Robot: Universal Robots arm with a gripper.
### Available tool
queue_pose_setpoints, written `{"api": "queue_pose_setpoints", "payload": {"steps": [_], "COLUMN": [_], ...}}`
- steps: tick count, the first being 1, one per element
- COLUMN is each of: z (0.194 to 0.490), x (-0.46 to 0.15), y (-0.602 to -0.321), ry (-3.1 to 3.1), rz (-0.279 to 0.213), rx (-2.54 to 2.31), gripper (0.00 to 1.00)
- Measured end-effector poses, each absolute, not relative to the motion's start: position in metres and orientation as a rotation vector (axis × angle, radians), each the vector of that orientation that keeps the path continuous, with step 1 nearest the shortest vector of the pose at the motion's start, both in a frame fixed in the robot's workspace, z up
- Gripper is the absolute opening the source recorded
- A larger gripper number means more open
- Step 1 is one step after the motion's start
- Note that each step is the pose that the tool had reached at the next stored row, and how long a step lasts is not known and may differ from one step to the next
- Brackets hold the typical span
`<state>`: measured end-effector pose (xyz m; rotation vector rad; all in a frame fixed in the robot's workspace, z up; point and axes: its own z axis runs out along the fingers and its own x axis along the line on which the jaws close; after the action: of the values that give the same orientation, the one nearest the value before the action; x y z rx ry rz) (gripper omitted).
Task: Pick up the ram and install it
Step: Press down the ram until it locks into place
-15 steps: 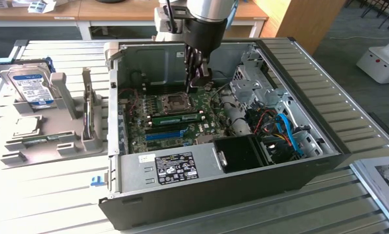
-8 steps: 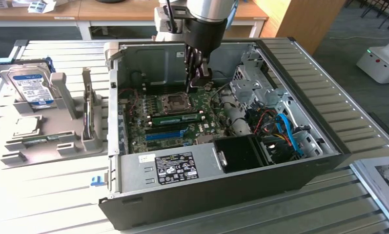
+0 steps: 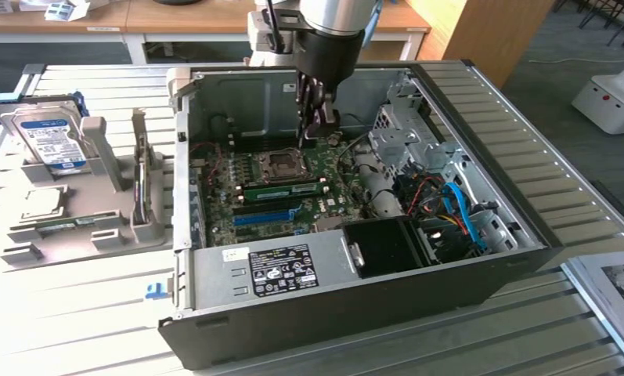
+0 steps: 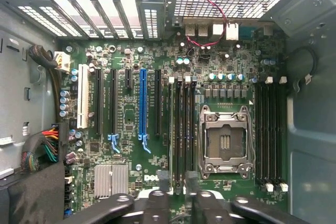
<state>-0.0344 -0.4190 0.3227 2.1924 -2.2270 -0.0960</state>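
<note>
Ram (image 3: 280, 189) stands seated in a motherboard slot beside the CPU socket (image 3: 281, 162), below and apart from the gripper (image 3: 318, 129), its long axis crosswise to the closing line of the 2 parted, empty fingers (image 4: 157, 200).

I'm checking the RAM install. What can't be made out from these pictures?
Ram: exterior view, too small to tell whether it is fully seated.
Memory slots: wrist view, one end covered by the gripper.
Motherboard: exterior view, a part hidden behind the gripper.
</note>
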Motion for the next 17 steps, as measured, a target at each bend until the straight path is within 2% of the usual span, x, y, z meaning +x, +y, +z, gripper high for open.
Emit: {"api": "queue_pose_setpoints", "payload": {"steps": [1,3,17], "z": [0.3227,0.3227,0.3227], "x": [-0.0344,-0.0344,-0.0344], "y": [-0.4190,-0.4190,-0.4190], "ry": [-2.227,-2.227,-2.228], "rz": [-0.096,-0.096,-0.094], "rx": [2.192,2.192,2.193], "gripper": [0.24,0.11,0.10]}}
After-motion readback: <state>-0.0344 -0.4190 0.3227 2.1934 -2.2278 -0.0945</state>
